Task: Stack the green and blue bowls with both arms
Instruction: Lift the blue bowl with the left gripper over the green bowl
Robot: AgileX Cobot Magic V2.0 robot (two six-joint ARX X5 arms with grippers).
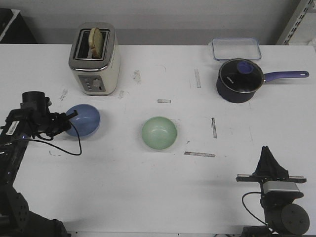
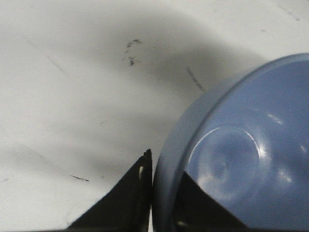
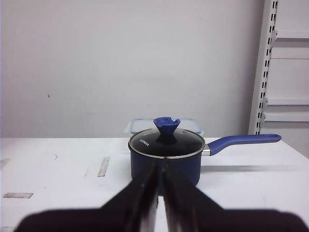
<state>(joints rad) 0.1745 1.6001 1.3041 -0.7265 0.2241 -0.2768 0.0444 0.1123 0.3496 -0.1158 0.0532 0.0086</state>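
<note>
On the table's left side, the left gripper pinches the blue bowl's rim, one finger outside the wall and the other inside, with the bowl tipped toward the arm just in front of the toaster. Near the table's middle, well apart from it, the green bowl sits upright. At the near right edge the right gripper holds nothing, its jaws pressed together and aimed at the saucepan and the clear container behind it.

We see the blue bowl cut off by the left wrist view's edge; the container sits half hidden behind the saucepan.
</note>
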